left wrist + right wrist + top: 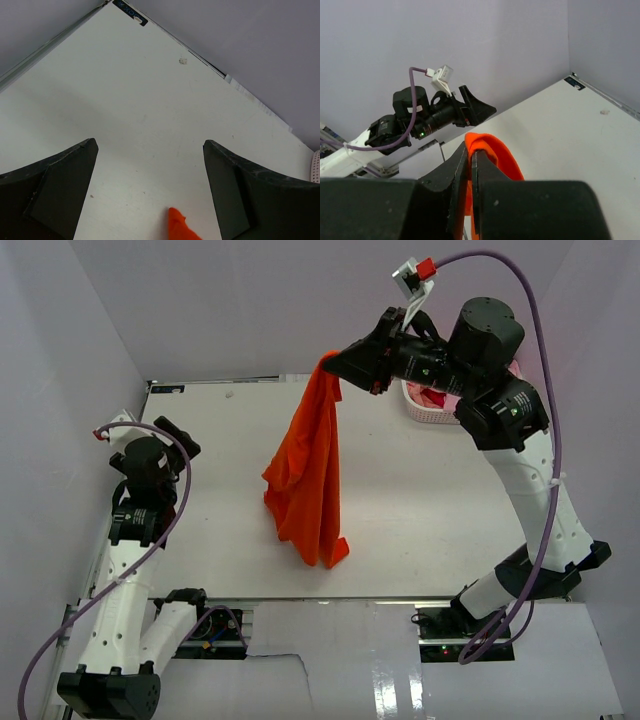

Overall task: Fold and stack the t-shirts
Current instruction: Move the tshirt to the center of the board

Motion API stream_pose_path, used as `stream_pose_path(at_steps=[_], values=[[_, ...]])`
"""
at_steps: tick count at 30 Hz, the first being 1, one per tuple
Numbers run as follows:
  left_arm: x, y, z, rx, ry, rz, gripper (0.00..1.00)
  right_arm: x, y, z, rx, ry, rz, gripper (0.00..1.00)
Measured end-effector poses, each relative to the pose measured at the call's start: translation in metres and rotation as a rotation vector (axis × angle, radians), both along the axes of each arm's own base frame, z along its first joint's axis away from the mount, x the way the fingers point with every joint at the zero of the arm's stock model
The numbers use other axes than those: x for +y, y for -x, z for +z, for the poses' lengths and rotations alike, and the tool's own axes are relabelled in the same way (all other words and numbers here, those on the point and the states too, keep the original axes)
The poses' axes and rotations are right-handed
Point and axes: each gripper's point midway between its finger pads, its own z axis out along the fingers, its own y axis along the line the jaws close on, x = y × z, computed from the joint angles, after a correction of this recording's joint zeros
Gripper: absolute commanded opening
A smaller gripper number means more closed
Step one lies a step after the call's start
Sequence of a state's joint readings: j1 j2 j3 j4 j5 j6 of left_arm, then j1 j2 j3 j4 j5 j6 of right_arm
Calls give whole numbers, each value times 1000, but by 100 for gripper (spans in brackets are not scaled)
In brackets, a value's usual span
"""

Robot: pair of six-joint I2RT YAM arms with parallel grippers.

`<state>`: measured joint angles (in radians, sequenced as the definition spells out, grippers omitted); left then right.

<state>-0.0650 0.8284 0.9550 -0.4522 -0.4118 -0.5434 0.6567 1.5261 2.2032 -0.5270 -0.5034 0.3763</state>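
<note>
Nearest, found the left gripper (150, 146) idle at the left side of the white table (420, 510), fingers spread wide with nothing between them, probably held back to leave the cloth room and stand ready for a free corner. Saw only a small orange-red tip of cloth low in its wrist view, ahead of the open fingers and apart from both. Farther in, over the middle of the table, followed the orange-red t-shirt (310, 470) hanging in a long bunched drape, lower end down near the tabletop; could not tell whether touching. Judged it lifted this way to shake out the folds under its own weight before laying it flat, with folding not yet begun. At the top of the drape, found the right gripper (470, 150) pinched shut on a small bunch of the shirt's edge, cloth squeezed between the fingertips and bulging just past them. Farthest, at the right rear, made out a white perforated basket (425, 414) behind the right arm, with pink and red cloth (432, 398) inside.
</note>
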Motion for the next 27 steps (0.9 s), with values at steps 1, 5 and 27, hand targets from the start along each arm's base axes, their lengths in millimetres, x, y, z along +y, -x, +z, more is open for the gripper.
stream_pose_path(at_steps=[1, 5, 27], values=[[0, 1, 1, -3, 0, 1, 98, 0, 1, 3, -2, -11, 8, 8], [2, 2, 3, -9, -1, 9, 98, -2, -2, 10, 7, -40, 27, 8], [-12, -3, 2, -5, 1, -78, 98, -102, -128, -184, 407, 343, -540, 8]])
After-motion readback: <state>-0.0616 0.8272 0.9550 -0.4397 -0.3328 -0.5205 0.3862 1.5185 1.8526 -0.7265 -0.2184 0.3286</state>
